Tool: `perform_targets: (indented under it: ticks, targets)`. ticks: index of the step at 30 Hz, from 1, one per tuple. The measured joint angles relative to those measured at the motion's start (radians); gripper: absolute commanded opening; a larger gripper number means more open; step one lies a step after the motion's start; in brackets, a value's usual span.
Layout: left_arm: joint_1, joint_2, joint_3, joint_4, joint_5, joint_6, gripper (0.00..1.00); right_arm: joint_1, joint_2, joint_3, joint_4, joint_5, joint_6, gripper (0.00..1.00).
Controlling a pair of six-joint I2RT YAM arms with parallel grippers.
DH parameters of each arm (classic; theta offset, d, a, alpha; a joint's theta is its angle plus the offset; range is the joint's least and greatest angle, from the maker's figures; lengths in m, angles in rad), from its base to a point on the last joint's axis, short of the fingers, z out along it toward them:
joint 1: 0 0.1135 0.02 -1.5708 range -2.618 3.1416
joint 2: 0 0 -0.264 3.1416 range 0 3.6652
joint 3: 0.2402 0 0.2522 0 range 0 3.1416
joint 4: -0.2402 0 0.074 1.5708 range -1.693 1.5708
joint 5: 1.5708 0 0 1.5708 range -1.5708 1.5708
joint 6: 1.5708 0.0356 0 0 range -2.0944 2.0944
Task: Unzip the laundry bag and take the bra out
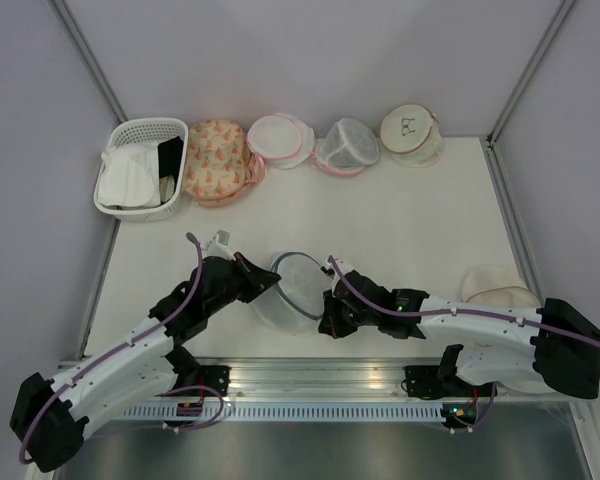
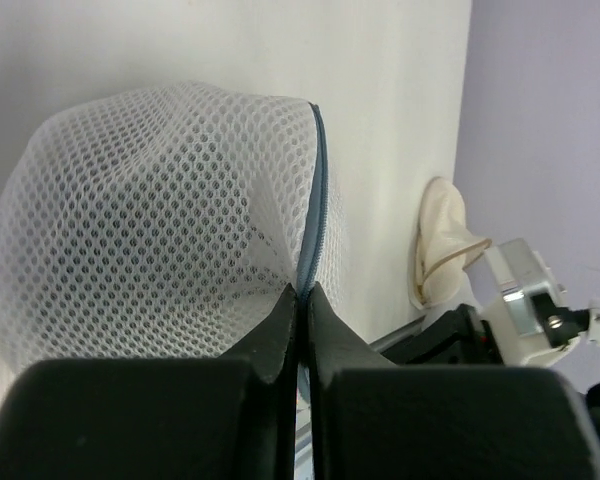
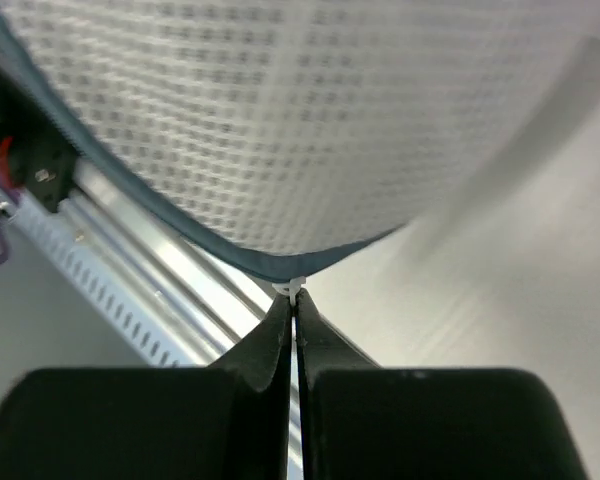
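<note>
At the near middle of the counter point(image 1: 400, 215), seen from above, the laundry bag point(image 1: 292, 290) sits between the left hand point(image 1: 270, 281) and the right hand point(image 1: 329, 318). On the left wrist view, the left hand's jaws pinch its grey-blue zipper rim point(image 2: 316, 200). On the right wrist view, the right hand's jaws are pressed together on a small white tab point(image 3: 295, 288) at the rim.

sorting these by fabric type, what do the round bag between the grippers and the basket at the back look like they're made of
The laundry bag looks like white synthetic mesh, soft and see-through: open honeycomb holes show, and it puckers where the left gripper pinches it. Its rim is a grey-blue zipper tape, probably woven. The basket looks like rigid white plastic, judging by its slotted walls.
</note>
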Motion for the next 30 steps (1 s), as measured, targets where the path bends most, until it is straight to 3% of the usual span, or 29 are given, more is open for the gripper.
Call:
perform_targets:
  ticks: [6,14,16,18,21,23,30]
  targets:
    - [0.04,0.068,0.0,-0.002,0.074,0.033,0.02,0.0,-0.009,0.021,-0.146,0.231,0.051,0.0]
    - [0.077,0.246,0.07,0.179,0.229,0.097,0.02,0.0,-0.005,0.062,-0.224,0.352,0.067,0.0]
    - [0.079,0.309,0.128,0.217,0.256,0.116,0.35,0.0,-0.018,0.074,-0.241,0.37,0.065,0.0]
    - [0.079,0.357,0.191,0.217,0.262,0.144,0.77,0.0,-0.036,0.09,-0.253,0.38,0.06,0.0]
    - [0.079,0.37,0.253,0.167,0.234,0.157,0.92,0.0,-0.06,0.114,-0.255,0.391,0.05,0.0]
    - [0.079,0.349,0.26,0.111,0.187,0.159,0.96,0.0,-0.071,0.126,-0.253,0.389,0.04,0.01]
    - [0.074,0.16,0.17,-0.046,0.106,0.136,0.97,0.0,-0.075,0.13,-0.171,0.27,-0.006,0.01]
